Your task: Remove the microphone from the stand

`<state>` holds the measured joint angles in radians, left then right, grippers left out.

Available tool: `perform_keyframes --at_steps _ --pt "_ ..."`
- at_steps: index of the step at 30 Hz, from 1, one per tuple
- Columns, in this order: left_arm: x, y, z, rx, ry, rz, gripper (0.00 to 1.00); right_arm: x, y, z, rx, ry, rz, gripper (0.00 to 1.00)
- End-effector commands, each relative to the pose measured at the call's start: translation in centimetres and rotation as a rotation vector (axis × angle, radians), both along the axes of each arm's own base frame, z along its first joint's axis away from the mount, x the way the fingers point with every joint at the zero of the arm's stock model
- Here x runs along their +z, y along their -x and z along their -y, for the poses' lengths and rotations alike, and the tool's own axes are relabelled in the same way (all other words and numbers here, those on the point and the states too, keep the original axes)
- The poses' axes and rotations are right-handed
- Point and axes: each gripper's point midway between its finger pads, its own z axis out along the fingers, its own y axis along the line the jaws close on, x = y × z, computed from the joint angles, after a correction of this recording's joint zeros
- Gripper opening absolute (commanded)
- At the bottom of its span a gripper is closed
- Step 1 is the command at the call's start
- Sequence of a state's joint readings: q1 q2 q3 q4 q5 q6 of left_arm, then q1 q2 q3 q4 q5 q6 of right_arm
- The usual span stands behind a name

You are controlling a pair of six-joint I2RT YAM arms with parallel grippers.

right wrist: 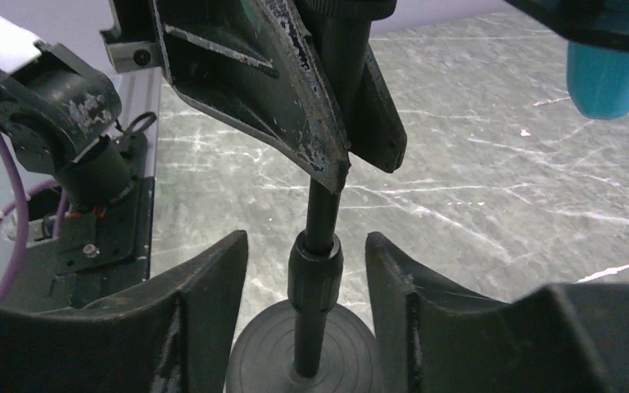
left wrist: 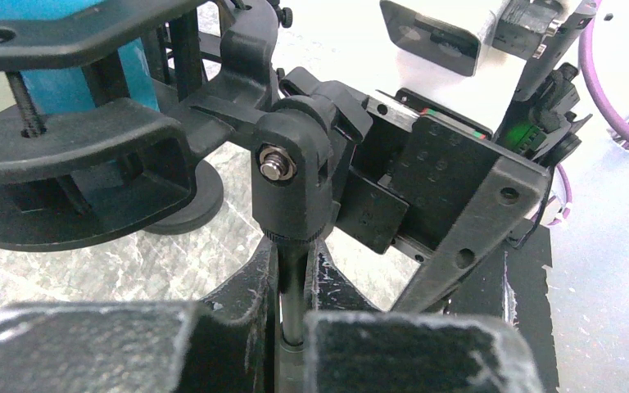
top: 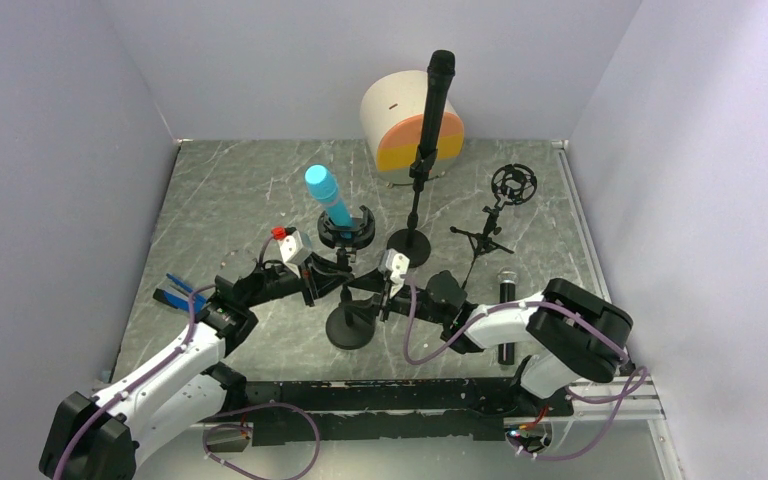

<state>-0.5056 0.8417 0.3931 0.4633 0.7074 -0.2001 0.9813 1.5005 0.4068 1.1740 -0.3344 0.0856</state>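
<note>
A cyan microphone (top: pixel 324 191) sits tilted in the black ring holder (top: pixel 348 228) of a short stand with a round base (top: pixel 350 329). My left gripper (top: pixel 341 272) is shut on the stand's thin pole (left wrist: pixel 294 299), just under the swivel joint (left wrist: pixel 290 173). The microphone also shows at the upper left of the left wrist view (left wrist: pixel 74 86). My right gripper (right wrist: pixel 306 262) is open, one finger on each side of the pole's collar (right wrist: pixel 315 274) without touching it, above the base (right wrist: pixel 272 360). The left gripper's fingers (right wrist: pixel 282 90) show clamped higher on the pole.
A black microphone (top: pixel 437 95) stands on a taller round-base stand (top: pixel 410 246) behind. A tripod stand with an empty ring mount (top: pixel 513 185) is at the right. Another black microphone (top: pixel 506 315) lies by the right arm. A white, orange and yellow cylinder (top: pixel 400 125) stands at the back.
</note>
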Motion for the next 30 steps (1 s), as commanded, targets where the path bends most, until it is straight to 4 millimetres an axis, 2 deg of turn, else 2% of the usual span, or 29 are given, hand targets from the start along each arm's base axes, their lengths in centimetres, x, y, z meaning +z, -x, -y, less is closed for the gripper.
perform_keyframes --at_steps 1,7,9,14,17,20,22,24,30 --pt "1.5 0.1 0.1 -0.015 0.002 0.033 0.03 0.6 -0.3 -0.7 0.024 -0.003 0.053 0.52" --pt "1.4 0.3 0.1 -0.019 0.014 0.027 0.02 -0.4 0.2 -0.8 0.058 0.014 0.034 0.52" --pt "1.4 0.2 0.1 -0.011 0.025 0.022 0.03 -0.4 0.1 -0.8 0.049 0.004 0.031 0.48" --pt "1.7 0.4 0.0 -0.011 0.026 0.055 0.03 -1.0 -0.3 -1.1 0.034 0.018 0.017 0.19" --pt "1.8 -0.2 -0.5 0.033 0.01 0.059 0.02 -1.0 -0.7 -0.7 -0.013 0.012 0.026 0.01" --pt "1.9 -0.9 -1.1 0.096 0.006 0.062 0.03 -0.5 -1.1 -0.5 -0.122 -0.001 0.052 0.0" --pt "2.1 -1.2 -1.4 0.134 0.015 0.07 0.03 -0.3 -2.0 -0.2 -0.28 0.023 0.104 0.0" --pt "2.4 -1.5 -1.6 0.164 0.021 0.079 0.03 0.1 -1.4 -0.5 -0.395 0.039 0.155 0.0" --pt "2.7 -1.8 -1.3 0.224 0.01 0.103 0.02 1.1 -1.8 1.1 -0.745 -0.017 0.141 0.0"
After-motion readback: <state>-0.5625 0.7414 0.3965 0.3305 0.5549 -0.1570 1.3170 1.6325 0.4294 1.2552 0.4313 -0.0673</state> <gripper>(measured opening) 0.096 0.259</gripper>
